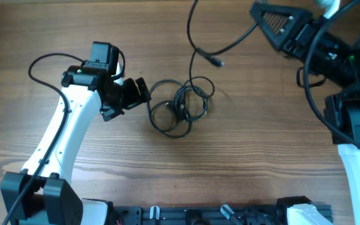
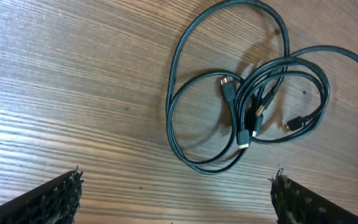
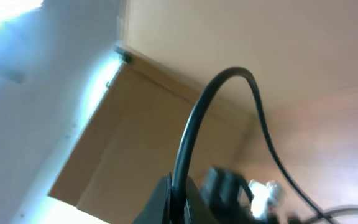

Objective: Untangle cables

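Observation:
A tangle of thin black cables (image 1: 181,106) with small plug ends lies looped on the wooden table; in the left wrist view the tangle (image 2: 243,134) sits ahead of the fingers. My left gripper (image 1: 136,99) is open just left of the loops, nothing between its fingers (image 2: 178,180). My right gripper (image 1: 258,12) is raised at the top right, shut on one black cable (image 1: 230,45) that trails down to a loose plug end (image 1: 217,62) above the tangle. In the right wrist view the pinched cable (image 3: 194,118) arcs up out of the shut gripper (image 3: 178,186).
The wooden table (image 1: 261,137) spans the view. The left arm (image 1: 67,131) reaches in from the bottom left, and the right arm's body (image 1: 355,106) fills the right side. A black rail (image 1: 217,215) runs along the front edge.

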Robot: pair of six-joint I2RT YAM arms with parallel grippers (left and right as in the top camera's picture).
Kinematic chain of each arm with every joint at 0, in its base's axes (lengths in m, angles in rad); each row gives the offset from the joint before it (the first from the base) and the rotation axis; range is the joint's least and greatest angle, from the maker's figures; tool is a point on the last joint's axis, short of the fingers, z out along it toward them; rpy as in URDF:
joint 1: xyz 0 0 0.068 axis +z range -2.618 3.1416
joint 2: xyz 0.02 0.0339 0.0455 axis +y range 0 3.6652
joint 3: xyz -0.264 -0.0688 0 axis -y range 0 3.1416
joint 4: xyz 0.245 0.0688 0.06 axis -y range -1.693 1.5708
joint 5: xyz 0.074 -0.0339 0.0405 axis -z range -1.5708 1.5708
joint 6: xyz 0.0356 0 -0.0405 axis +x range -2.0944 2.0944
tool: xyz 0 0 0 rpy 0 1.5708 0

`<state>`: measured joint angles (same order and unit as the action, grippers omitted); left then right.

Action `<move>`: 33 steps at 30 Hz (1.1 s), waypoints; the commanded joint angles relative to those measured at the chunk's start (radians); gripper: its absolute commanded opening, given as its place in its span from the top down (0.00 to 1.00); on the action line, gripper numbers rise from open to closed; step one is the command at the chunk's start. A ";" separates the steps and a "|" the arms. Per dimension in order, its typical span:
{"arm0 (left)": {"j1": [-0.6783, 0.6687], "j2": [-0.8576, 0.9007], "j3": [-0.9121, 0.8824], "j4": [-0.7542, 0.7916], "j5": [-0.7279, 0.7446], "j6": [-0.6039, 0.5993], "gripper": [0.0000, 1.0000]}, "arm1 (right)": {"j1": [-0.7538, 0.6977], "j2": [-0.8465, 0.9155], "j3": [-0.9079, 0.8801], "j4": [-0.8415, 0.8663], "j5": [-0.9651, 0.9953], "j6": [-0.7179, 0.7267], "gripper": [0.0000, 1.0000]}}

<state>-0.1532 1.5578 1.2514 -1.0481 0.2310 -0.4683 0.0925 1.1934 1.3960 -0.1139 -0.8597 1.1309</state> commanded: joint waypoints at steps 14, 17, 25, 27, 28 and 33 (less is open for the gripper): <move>-0.347 0.002 -0.005 0.220 0.201 0.491 0.00 | -0.005 0.150 0.010 0.050 -0.273 0.426 0.96; -0.373 0.002 -0.005 0.348 0.159 0.490 0.01 | -0.005 0.150 0.010 0.053 -0.306 0.468 0.96; -0.372 0.013 -0.005 0.584 -0.010 0.399 0.00 | -0.005 0.150 0.010 0.210 -0.390 0.547 0.96; -0.372 0.017 -0.005 0.633 -0.016 0.380 0.01 | -0.005 0.149 0.010 0.210 -0.401 0.547 0.96; -0.373 0.023 -0.005 0.662 -0.016 0.377 0.10 | -0.005 0.150 0.010 0.210 -0.402 0.547 0.96; -0.372 0.029 -0.005 0.683 -0.016 0.377 0.78 | -0.005 0.150 0.010 0.210 -0.399 0.532 0.96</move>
<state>-0.5247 1.5784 1.2480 -0.3729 0.2268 -0.0887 0.0898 1.3380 1.3960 0.0910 -1.2335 1.6642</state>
